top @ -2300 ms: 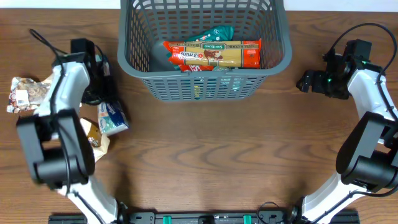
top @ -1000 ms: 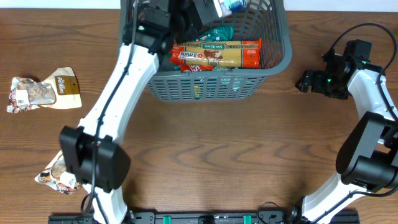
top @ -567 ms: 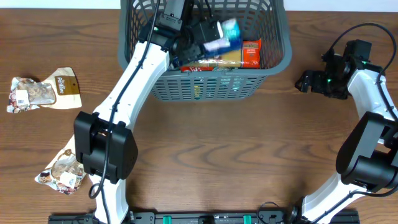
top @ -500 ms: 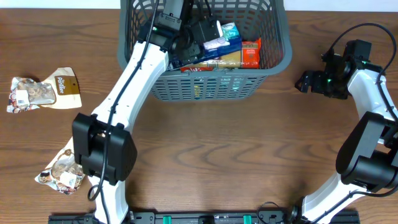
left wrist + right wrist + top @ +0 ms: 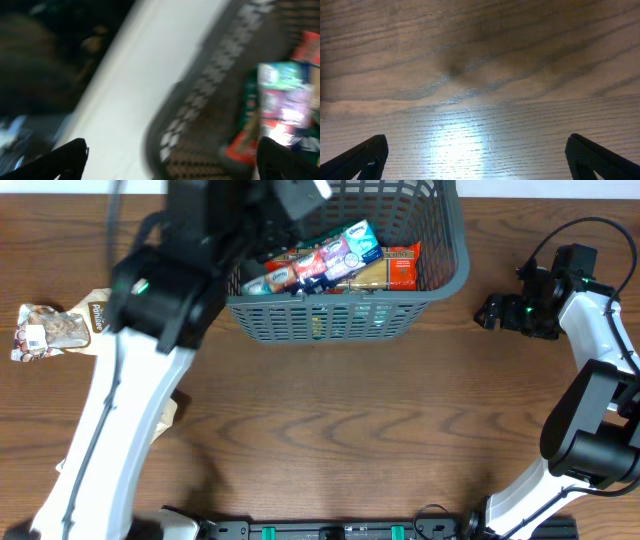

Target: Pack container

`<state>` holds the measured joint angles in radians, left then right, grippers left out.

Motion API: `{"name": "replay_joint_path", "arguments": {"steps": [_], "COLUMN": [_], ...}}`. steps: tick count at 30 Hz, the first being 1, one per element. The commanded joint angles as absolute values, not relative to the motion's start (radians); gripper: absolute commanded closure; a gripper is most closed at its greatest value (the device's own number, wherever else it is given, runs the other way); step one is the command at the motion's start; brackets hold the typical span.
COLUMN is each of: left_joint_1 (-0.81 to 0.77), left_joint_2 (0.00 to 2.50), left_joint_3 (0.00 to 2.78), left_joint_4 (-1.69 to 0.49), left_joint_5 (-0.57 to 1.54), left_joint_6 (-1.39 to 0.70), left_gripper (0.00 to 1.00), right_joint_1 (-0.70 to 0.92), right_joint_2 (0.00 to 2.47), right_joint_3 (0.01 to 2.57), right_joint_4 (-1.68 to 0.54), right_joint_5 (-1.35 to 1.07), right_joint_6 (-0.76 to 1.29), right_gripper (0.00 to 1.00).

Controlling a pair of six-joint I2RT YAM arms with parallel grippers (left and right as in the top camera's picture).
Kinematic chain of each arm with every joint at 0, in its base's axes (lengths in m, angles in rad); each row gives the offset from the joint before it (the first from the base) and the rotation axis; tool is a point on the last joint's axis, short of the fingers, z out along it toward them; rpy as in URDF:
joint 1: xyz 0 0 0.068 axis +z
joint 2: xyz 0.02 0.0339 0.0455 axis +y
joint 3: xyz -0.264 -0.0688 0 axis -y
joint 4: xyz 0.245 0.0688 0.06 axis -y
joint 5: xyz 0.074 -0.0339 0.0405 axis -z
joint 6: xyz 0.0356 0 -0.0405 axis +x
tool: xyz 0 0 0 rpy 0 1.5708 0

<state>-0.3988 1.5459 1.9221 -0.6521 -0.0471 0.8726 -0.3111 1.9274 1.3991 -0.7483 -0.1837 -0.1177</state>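
The container (image 5: 330, 320) is a dark grey lattice basket at the back middle of the table. A blue, pink and red snack pack (image 5: 318, 260) lies inside it on top of an orange pasta packet (image 5: 398, 268). My left arm (image 5: 160, 290) is raised high over the basket's left rim and looks blurred. In the left wrist view my left gripper (image 5: 177, 160) is open and empty above the basket rim (image 5: 200, 100), with the packets (image 5: 280, 95) to its right. My right gripper (image 5: 492, 310) is open over bare wood right of the basket, with nothing between its fingers (image 5: 360, 157).
A crinkled snack packet (image 5: 45, 330) with a brown label lies at the far left of the wooden table. Another packet (image 5: 168, 408) shows partly from under my left arm.
My left gripper opened and let go of the blue-and-pink snack pack, which now lies in the basket. The left arm has lifted and swung back left. The right arm has not moved.
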Motion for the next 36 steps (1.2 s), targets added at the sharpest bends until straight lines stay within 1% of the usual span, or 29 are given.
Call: {"name": "replay_joint_path", "arguments": {"steps": [1, 3, 8, 12, 15, 19, 22, 23, 26, 36], "left_joint_1": [-0.357, -0.297, -0.065, 0.119, 0.205, 0.271, 0.304, 0.311, 0.338, 0.423], "left_joint_2": [1.481, 1.447, 1.420, 1.444, 1.482, 1.569, 1.663, 1.689, 1.796, 2.024], "left_joint_3": [1.930, 1.930, 1.930, 1.925, 1.917, 1.902, 1.902, 1.902, 1.902, 1.902], "left_joint_4": [-0.674, -0.720, -0.888, -0.981, -1.019, -1.024, -1.024, -1.020, -1.005, -0.974], "left_joint_5": [-0.291, -0.358, -0.360, -0.360, -0.360, -0.360, -0.359, -0.356, -0.329, -0.185], "left_joint_6": [0.659, 0.507, 0.169, -0.221, -0.496, -0.765, -0.904, -0.922, -0.949, -1.025], "left_gripper": [0.00, 0.01, 0.01, 0.01, 0.01, 0.01, 0.01, 0.01, 0.01, 0.01], "right_joint_1": [-0.300, -0.300, -0.300, -0.300, -0.300, -0.300, -0.300, -0.300, -0.299, -0.300], "right_joint_2": [1.938, 1.938, 1.938, 1.938, 1.938, 1.938, 1.938, 1.938, 1.938, 1.938], "right_joint_3": [1.394, 1.394, 1.394, 1.394, 1.394, 1.394, 1.394, 1.394, 1.394, 1.394], "right_joint_4": [-0.753, -0.752, -0.752, -0.752, -0.752, -0.752, -0.755, -0.756, -0.766, -0.778], "right_joint_5": [-0.192, -0.192, -0.192, -0.192, -0.192, -0.192, -0.192, -0.192, -0.199, -0.218], "right_joint_6": [-0.140, -0.140, -0.141, -0.148, -0.148, -0.147, -0.147, -0.147, -0.144, -0.136], "right_gripper": [0.01, 0.01, 0.01, 0.01, 0.01, 0.01, 0.01, 0.01, 0.01, 0.01]}}
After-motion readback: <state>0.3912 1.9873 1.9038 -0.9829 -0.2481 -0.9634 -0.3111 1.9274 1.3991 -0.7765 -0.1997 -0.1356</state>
